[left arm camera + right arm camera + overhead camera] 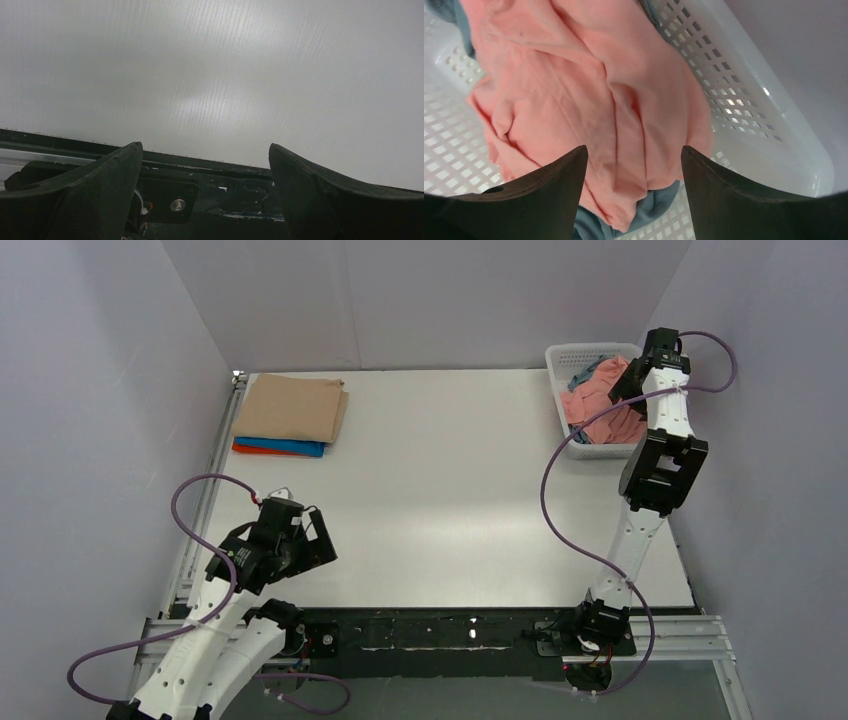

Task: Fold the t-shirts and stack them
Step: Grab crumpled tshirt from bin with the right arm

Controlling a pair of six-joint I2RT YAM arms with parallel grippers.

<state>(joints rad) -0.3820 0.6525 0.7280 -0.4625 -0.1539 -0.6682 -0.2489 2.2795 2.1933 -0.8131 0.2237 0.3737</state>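
Straight below the spread, empty right hand (634, 150), upper right of the overhead view: crumpled salmon-pink t-shirt (589, 95) in the basket (560, 358), no clear long axis, grey-blue t-shirt (659, 205) under it; well apart at lower left, left hand (204, 146), likewise spread and empty; probably the right's pick.

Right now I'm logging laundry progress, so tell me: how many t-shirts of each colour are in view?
Tan t-shirt: 1, on top of the folded stack
Bright blue t-shirt: 1, in the stack
Orange-red t-shirt: 1, in the stack
Salmon-pink t-shirt: 1, in the basket
Grey-blue t-shirt: 1, in the basket
Total: 5
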